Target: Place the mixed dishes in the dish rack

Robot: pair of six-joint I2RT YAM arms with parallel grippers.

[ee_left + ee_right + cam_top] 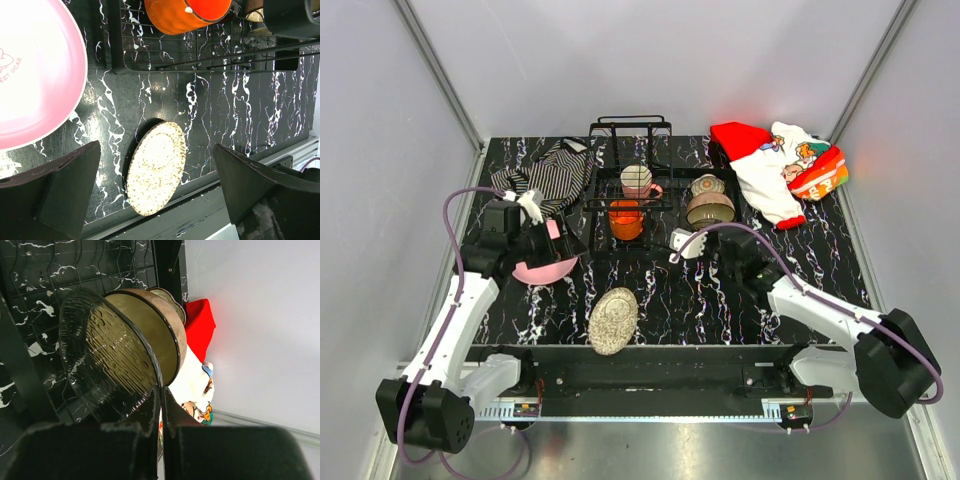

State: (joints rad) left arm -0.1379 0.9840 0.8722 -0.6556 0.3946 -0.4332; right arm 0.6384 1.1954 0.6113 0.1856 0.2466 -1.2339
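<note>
The black wire dish rack (603, 168) stands at the back centre, with the cream-pink mug (638, 180) and the orange cup (626, 219) in it. In the rack's right part sit the brownish bowl (710, 208) and the floral cup (706, 184). My right gripper (162, 392) is shut, its tips pinched on a separate see-through bowl's thin dark rim. The left gripper (560, 243) is wide open and empty above the pink plate (542, 270), which fills the upper left of the left wrist view (35, 75). The tan-gold plate (613, 320) lies flat near the front edge.
A striped black-white cloth (548, 172) lies left of the rack. A red-white printed cloth (775, 165) is bunched at the back right. Grey walls close in the table on three sides, and a metal rail (640, 405) runs along the front.
</note>
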